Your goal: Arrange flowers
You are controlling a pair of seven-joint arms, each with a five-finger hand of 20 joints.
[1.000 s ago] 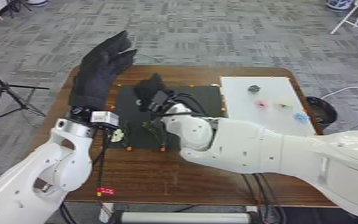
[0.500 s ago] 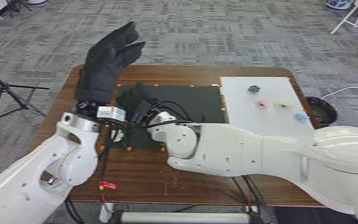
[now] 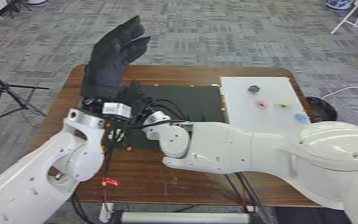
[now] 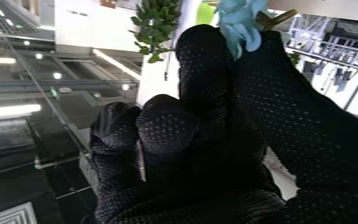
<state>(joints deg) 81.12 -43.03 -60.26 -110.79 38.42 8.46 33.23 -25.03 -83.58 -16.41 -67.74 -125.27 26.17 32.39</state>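
There are two hands in the head view, both in the upper left of the frame. The left hand is raised with its fingers straight, open and holding nothing; the right hand is close beside it, over the upper left of the one black mat. In the right wrist view, at the top, the right hand has one light blue flower pinched between its thumb and a finger, and one leafy sprig is near it, apart from the fingers. Four small blooms lie spaced apart on the one white board at the right of the head view: a dark bloom uppermost, a pink bloom and a yellow bloom below it, and a blue bloom lowest. One black round thing is just beside the right edge of the brown surface. Compared with the earliest frame, the left hand is higher in the frame, and the right hand has shifted left, nearer to it. The stems seen then on the mat are now behind the right arm. The four blooms are where they were.
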